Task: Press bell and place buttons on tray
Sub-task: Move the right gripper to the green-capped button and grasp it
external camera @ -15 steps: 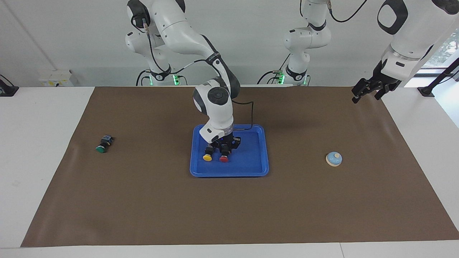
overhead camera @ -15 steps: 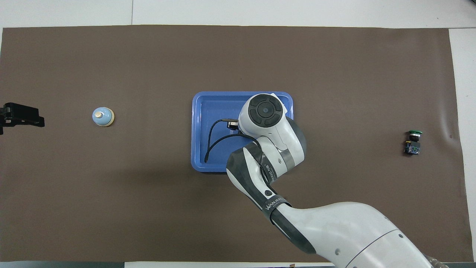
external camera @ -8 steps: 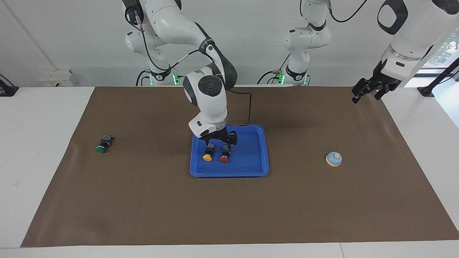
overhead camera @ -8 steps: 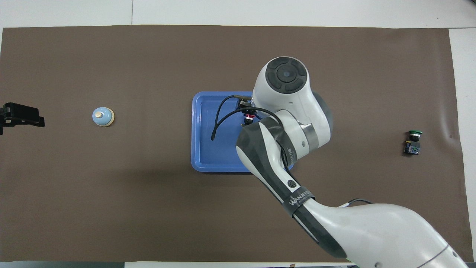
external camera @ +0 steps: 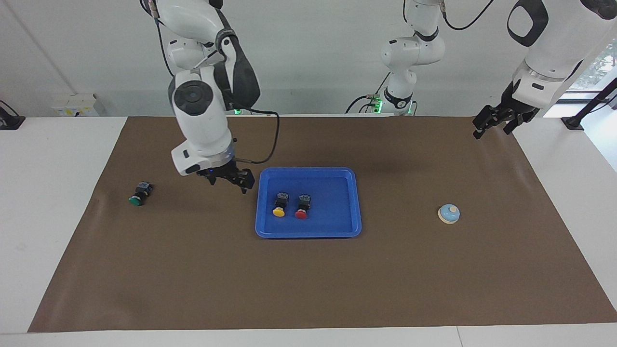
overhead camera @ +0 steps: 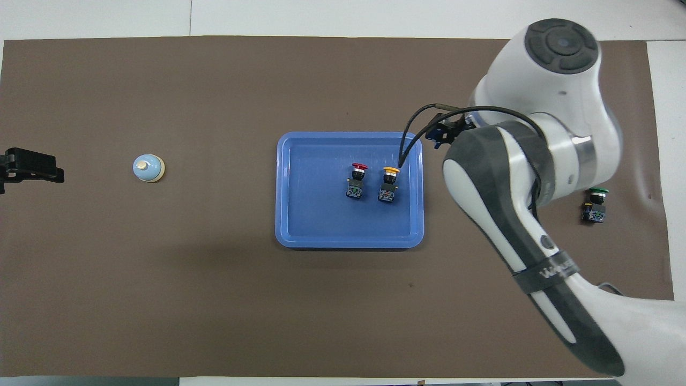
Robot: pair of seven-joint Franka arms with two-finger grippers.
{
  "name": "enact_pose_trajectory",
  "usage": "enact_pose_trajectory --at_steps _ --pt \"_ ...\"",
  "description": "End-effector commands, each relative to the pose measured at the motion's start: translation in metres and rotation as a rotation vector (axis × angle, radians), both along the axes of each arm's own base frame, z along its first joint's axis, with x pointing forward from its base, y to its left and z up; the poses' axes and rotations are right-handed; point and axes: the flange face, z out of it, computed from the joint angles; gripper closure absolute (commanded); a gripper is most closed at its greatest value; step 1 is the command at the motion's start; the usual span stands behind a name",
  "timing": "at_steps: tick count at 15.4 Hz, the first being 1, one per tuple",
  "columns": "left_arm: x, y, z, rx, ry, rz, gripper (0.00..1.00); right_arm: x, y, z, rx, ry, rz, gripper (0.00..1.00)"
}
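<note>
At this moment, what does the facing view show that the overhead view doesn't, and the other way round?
Only the facing view shows the right hand whole and open, raised over the mat between the green button and the tray, plus both arm bases. Both show the left hand, but only the overhead view shows it level with the bell, at the left arm's end of the table; there the right arm covers most of its own hand. Both show the yellow button and red button side by side in the tray, green outside it.

Three small black-bodied push-button switches are showing: one yellow-capped (external camera: 279, 205), one red-capped (external camera: 302, 206) and one green-capped (external camera: 139, 193). One flat bright-blue rectangular plastic tray (external camera: 340, 226) is lying there, along with one small light-blue domed bell (external camera: 449, 213).
</note>
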Motion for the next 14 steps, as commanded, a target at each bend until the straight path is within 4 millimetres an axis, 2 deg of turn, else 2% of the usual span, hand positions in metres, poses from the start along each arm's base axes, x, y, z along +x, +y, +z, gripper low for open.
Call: enact_pose_trajectory --at_steps 1,5,9,12,14 --pt "0.001 0.0 0.004 0.01 0.007 -0.007 0.0 -0.007 -0.066 -0.008 -0.016 0.028 0.003 0.0" --pt "0.001 0.0 0.004 0.01 0.007 -0.005 0.0 -0.017 -0.151 -0.026 -0.011 0.046 0.021 0.0" --pt "0.001 0.0 0.004 0.01 0.007 -0.007 0.0 -0.061 -0.248 -0.07 0.001 -0.044 0.103 0.0" --pt "0.001 0.0 0.004 0.01 0.007 -0.005 0.0 -0.095 -0.281 -0.1 -0.005 -0.086 0.083 0.0" --pt "0.001 0.0 0.004 0.01 0.007 -0.005 0.0 -0.109 -0.287 -0.114 -0.012 -0.114 0.073 0.0"
